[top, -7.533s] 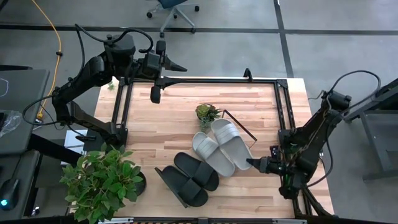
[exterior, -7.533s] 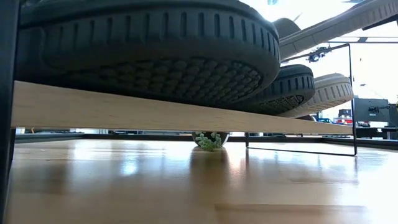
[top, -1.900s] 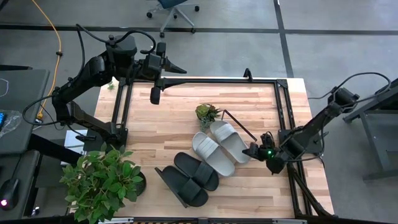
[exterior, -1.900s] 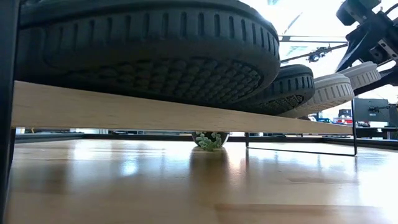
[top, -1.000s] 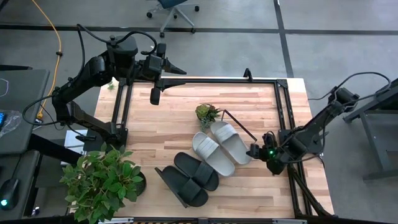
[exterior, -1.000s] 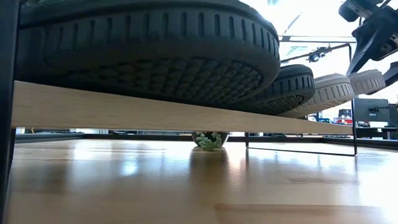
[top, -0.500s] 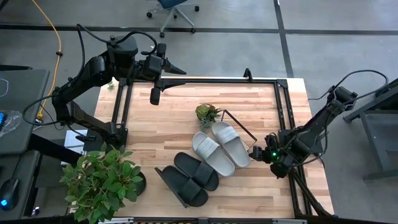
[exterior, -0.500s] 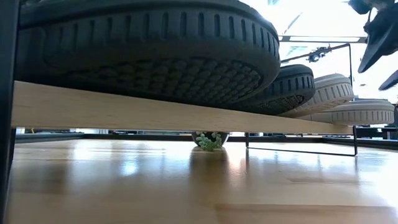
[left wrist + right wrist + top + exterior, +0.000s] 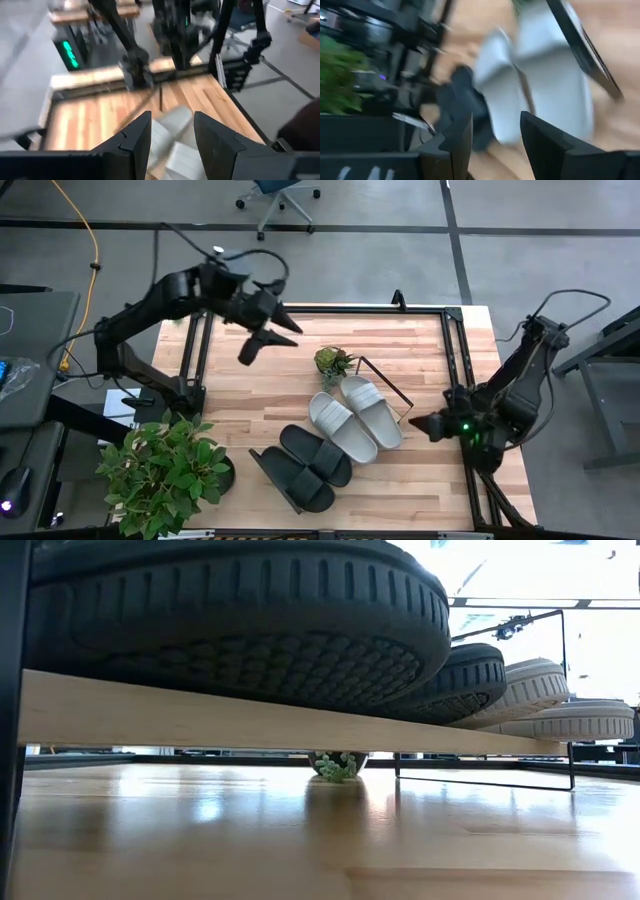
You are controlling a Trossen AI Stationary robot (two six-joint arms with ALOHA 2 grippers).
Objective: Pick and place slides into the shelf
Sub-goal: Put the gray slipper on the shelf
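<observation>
**Four slides in a slanted row on the shelf**

While my right tool [image 9: 416, 423] hangs just off the near-right end of the shelf [image 9: 382, 381], its fingers stand apart with nothing between them. The shelf runs slantwise across the desk [image 9: 400, 340], from its near-left end up toward the small plant [image 9: 331, 362] in the middle. All four slides lie on it side by side, soles down. Each one's long axis crosses the plank, running from far-left to near-right in the high view. The two grey slides [image 9: 357, 417] sit at the end nearer the small plant, touching each other along their sides. The two black slides [image 9: 305, 464] sit at the near-left end, the outer one close to the big leafy plant [image 9: 165, 470]. In the low view the black soles [image 9: 230, 625] fill the foreground on the plank, with the grey ones [image 9: 530, 688] lined up behind.

My left tool [image 9: 262, 340] is in the air over the far-left part of the desk, well apart from the shelf, fingers apart and empty.
</observation>
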